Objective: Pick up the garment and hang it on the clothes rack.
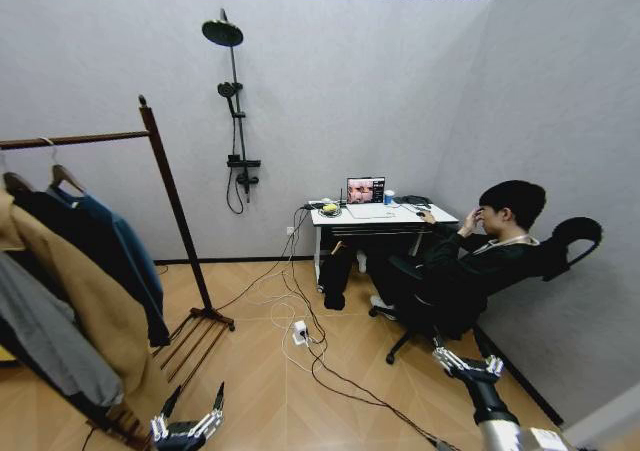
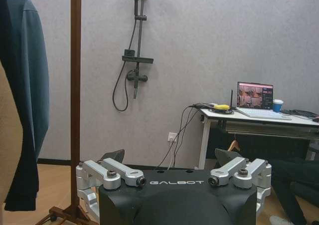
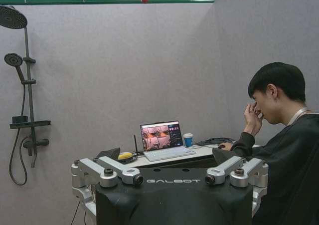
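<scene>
Already the teal-blue soft-fabric garment (image 1: 120, 256) hangs on its wooden hanger from the bar of the tall reddish-brown wooden clothes rack (image 1: 172, 196), beside a tan coat (image 1: 95, 316). Both the left gripper (image 1: 190, 423) and the right gripper (image 1: 466, 362) sit low with fingers spread and empty, so the hanging looks done, nothing plainly left

Teal-blue garment (image 1: 128, 256) on dk red-brown clothes rack (image 1: 176, 206); tan coat (image 1: 90, 316), grey jacket (image 1: 45, 346).
</scene>
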